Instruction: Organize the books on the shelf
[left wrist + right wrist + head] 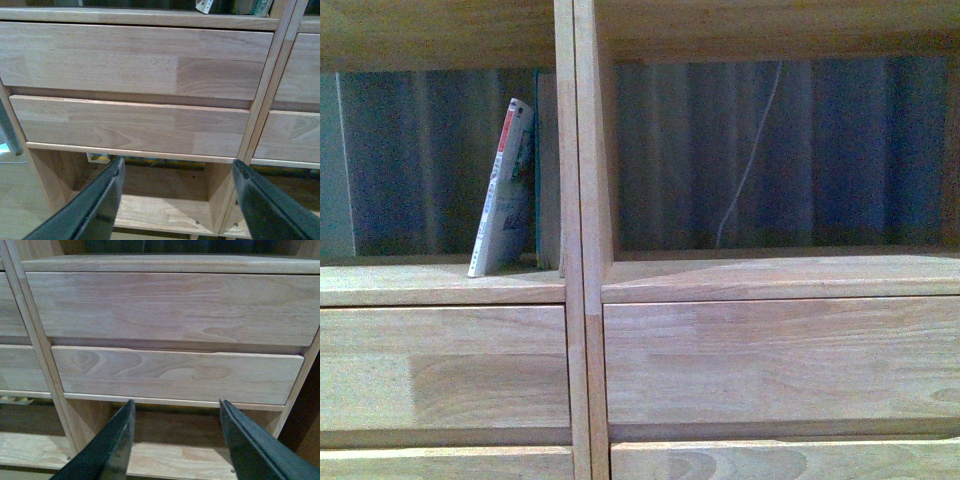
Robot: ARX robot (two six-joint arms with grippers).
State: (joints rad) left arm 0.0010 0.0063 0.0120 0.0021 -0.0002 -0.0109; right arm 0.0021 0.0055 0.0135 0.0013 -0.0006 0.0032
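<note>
The light-wood shelf [582,200] fills the front view. In its left open compartment a thin white paperback [502,190] with red characters leans to the right against a thin dark teal-edged book [548,170] that stands by the centre divider. The books' lower ends also show in the left wrist view [206,6]. Neither arm shows in the front view. My left gripper [177,167] is open and empty, facing the left column's drawer fronts [130,125]. My right gripper [176,407] is open and empty, facing the right column's drawer fronts [175,372].
The right open compartment [780,160] holds no book; a dark curtain and a thin white cord [750,150] show through the backless shelf. Low open compartments [160,200] lie under the drawers. Something yellow-edged [100,159] lies at the back of the left one.
</note>
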